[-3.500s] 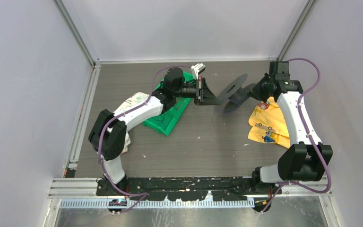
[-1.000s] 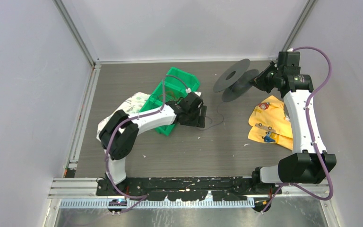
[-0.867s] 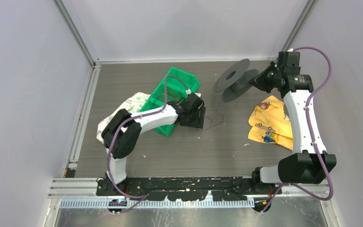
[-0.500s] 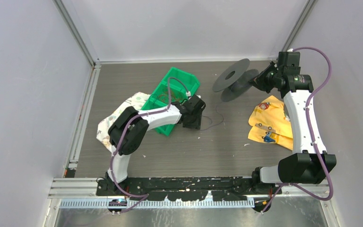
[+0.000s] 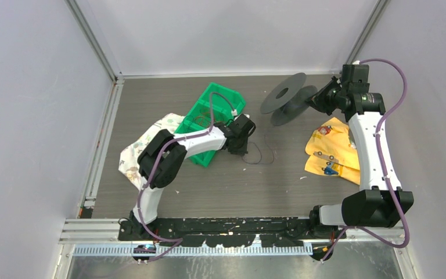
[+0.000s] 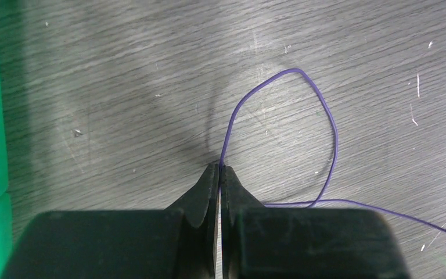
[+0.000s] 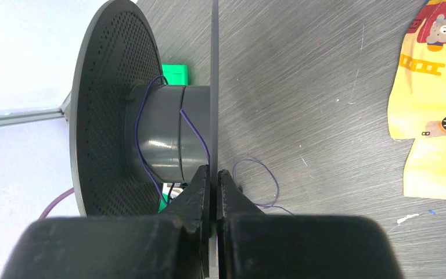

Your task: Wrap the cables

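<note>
Slack of thin purple cable (image 6: 335, 139) lay as loose loop on grey wood-grain table (image 5: 220, 180), left of black two-flanged plastic spool (image 7: 101, 116), on its near side; other end wound few turns on spool hub. Clenched left gripper (image 6: 219, 168) pinched loop's end, loop opening away from claw, toward spool. Spool's thin flange sat clamped in right gripper (image 7: 213, 172), hub axis crosswise to fingers. Left arm nearer cable; next, likely, strand carried up to hub.
</note>
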Tool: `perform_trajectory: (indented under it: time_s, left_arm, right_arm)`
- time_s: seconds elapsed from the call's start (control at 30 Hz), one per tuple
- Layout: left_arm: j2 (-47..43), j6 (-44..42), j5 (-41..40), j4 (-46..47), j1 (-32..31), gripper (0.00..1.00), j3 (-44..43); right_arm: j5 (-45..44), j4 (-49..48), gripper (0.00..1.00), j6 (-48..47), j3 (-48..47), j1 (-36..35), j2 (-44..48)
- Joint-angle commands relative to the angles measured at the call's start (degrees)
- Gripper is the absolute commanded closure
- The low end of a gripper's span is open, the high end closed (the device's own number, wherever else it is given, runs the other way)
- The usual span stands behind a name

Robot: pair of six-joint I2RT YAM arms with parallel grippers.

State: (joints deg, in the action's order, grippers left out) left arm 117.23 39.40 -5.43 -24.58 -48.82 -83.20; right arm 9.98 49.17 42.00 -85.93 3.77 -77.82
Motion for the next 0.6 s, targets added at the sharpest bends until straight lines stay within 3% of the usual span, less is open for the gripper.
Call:
perform_trajectory:
  time_s: [0.0,0.23,0.4,0.57]
  left_arm:
    - [-3.3,-3.4,-1.5,-1.4,2.3,1.0,-3.4]
    - [-10.4,-5.8,2.0,4.0,7.9,1.0,-4.6]
    - [-7.8,-6.6,5.1,1.3,10.4,1.0,-10.6]
    - [-6.5,-6.5,8.9,0.5,14.2,1.0,-15.2]
  right_arm:
    - [3.3,-5.0,1.0,0.2,-0.5,0.2,4.0]
    - [9.4,-6.3,0.99,0.6,2.2,0.2,6.5]
    - [15.1,-7.9,0.99,0.3,3.7,-0.4,9.1]
    - [16.2,-3.3,0.99,-3.8,2.7,-1.0,10.1]
